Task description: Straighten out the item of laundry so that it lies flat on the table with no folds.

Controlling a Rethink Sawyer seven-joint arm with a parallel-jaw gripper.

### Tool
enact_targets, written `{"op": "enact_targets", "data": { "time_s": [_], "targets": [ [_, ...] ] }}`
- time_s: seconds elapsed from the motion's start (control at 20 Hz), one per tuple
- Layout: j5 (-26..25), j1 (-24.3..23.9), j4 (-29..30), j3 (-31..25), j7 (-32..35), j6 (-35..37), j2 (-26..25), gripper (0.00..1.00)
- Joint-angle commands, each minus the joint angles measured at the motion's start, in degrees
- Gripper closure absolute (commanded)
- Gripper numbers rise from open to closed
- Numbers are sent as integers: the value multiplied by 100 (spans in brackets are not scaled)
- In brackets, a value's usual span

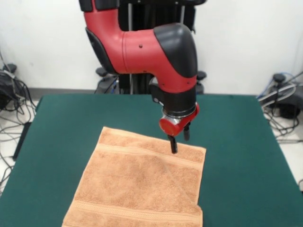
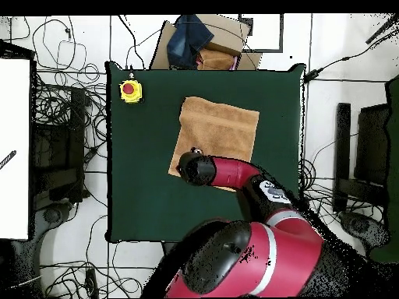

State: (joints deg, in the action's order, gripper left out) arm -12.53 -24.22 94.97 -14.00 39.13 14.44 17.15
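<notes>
One yellow box with red button (image 2: 131, 91) on table (image 2: 140, 187), well apart from towel (image 2: 222, 124); tool (image 1: 180, 140) open over towel

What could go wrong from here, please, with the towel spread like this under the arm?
The tool sits open at the towel's far corner; dragging from there could bunch the cloth instead of flattening it. A diagonal crease runs to a folded near corner and may stay. The near edge lies well in from the table edge and is unlikely to slip off.

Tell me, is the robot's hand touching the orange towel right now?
Cannot tell. In the front view the hand overlaps the towel's far edge; the overhead view shows it over the towel.
</notes>
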Motion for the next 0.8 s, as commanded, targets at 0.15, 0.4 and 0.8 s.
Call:
{"op": "enact_targets", "data": {
  "time_s": [0.15,0.4,0.8],
  "targets": [
    [426,288,66,254,1924,-356,-463,0],
    [521,416,-22,327,1892,-389,-586,0],
    [601,515,-107,372,1819,-495,-751,0]
  ]
}}
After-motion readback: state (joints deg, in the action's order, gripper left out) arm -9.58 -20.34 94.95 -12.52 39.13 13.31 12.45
